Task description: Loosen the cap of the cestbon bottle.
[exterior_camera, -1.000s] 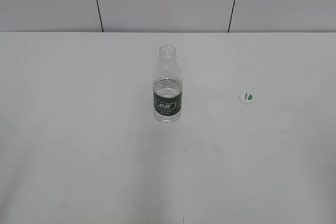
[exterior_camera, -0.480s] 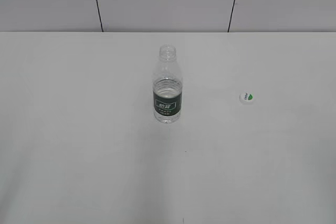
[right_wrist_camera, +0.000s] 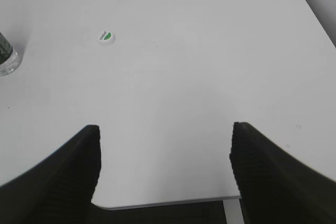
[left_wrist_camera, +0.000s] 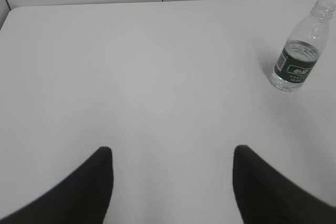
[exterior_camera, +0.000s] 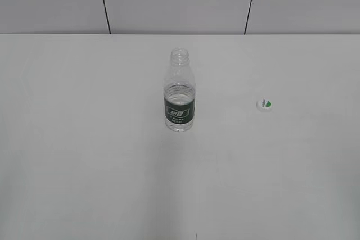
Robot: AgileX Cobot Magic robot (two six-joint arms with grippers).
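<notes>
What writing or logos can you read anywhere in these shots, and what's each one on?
Nothing can be quoted with confidence.
Dark green label band on the bottle: white lettering, a larger line above smaller lines, too small and blurred to read.
Cap, lying on the table apart from the bottle: a green leaf-shaped mark with tiny grey print beside it, too small to read.
Table, wall: no text.

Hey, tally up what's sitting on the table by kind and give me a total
Bottles: 1, the cestbon bottle, upright with its neck open.
Caps: 1, the cap, lying apart to the bottle's right.
Total: 2.
</notes>
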